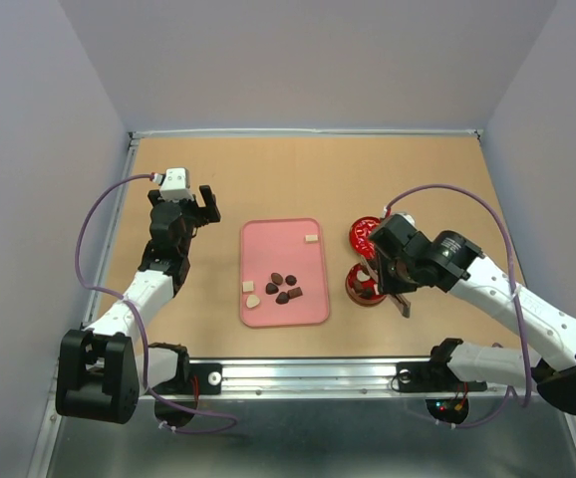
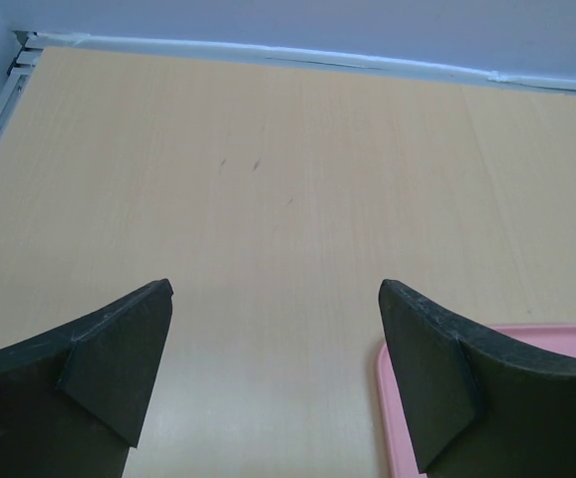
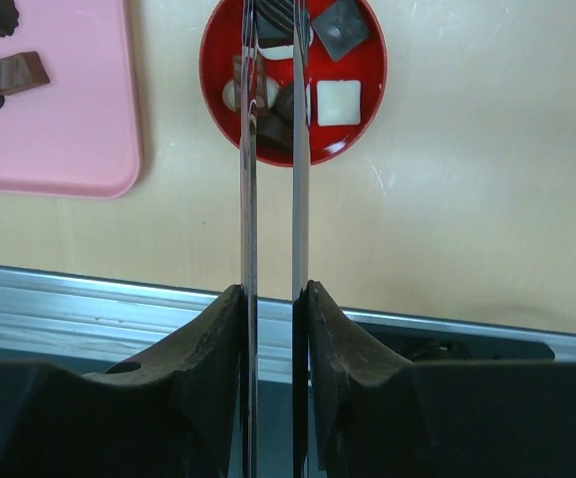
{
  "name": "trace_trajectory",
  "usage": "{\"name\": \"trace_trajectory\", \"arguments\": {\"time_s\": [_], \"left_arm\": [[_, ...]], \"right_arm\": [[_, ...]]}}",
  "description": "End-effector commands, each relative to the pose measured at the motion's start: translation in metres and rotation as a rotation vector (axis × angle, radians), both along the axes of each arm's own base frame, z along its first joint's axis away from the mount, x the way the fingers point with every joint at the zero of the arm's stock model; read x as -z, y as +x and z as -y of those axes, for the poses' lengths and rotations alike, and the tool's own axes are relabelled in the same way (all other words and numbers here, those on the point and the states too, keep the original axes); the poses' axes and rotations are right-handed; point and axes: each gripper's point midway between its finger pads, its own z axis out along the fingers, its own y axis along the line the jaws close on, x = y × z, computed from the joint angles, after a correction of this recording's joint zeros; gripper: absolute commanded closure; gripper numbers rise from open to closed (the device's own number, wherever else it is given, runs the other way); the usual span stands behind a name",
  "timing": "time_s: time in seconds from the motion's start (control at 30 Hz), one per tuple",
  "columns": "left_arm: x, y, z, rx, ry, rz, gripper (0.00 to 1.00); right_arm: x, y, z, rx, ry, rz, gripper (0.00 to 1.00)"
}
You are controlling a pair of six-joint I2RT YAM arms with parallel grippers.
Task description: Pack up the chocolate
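Several chocolates (image 1: 280,287), dark brown and cream, lie on the pink tray (image 1: 308,307); one cream piece (image 1: 311,238) lies near its far right corner. More chocolates (image 3: 337,102) lie in the open red tin (image 3: 366,124), which also shows in the top view (image 1: 354,290). My right gripper (image 1: 396,283) (image 3: 273,290) is shut on metal tongs (image 3: 249,179) whose tips reach over the tin. A dark piece seems to sit between the tips. My left gripper (image 1: 201,203) (image 2: 273,299) is open and empty, left of the tray.
The tin's decorated red lid (image 1: 364,234) lies just beyond the tin. The tray's corner (image 2: 392,398) shows beside my left gripper's right finger. A metal rail (image 1: 308,376) runs along the table's near edge. Walls bound the table at the back and sides.
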Motion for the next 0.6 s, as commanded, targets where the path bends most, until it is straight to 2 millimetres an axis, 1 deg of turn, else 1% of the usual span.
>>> {"name": "trace_trajectory", "arguments": {"time_s": [0.0, 0.2, 0.47, 0.5, 0.57], "left_arm": [[-0.03, 0.003, 0.0, 0.001, -0.017, 0.083, 0.04], [-0.029, 0.003, -0.001, 0.001, -0.018, 0.079, 0.04], [-0.028, 0.003, 0.0, 0.002, -0.017, 0.076, 0.04], [-0.029, 0.003, 0.0, 0.002, -0.018, 0.078, 0.04], [-0.027, 0.003, 0.0, 0.002, -0.016, 0.075, 0.04]], "right_arm": [[0.0, -0.008, 0.014, 0.076, -0.007, -0.006, 0.71], [0.006, -0.01, 0.017, 0.08, -0.024, -0.018, 0.71], [0.009, -0.003, 0.015, 0.071, -0.038, -0.004, 0.66], [0.008, -0.002, 0.014, 0.069, -0.039, 0.0, 0.65], [0.011, 0.0, 0.012, 0.061, -0.043, -0.001, 0.61]]}}
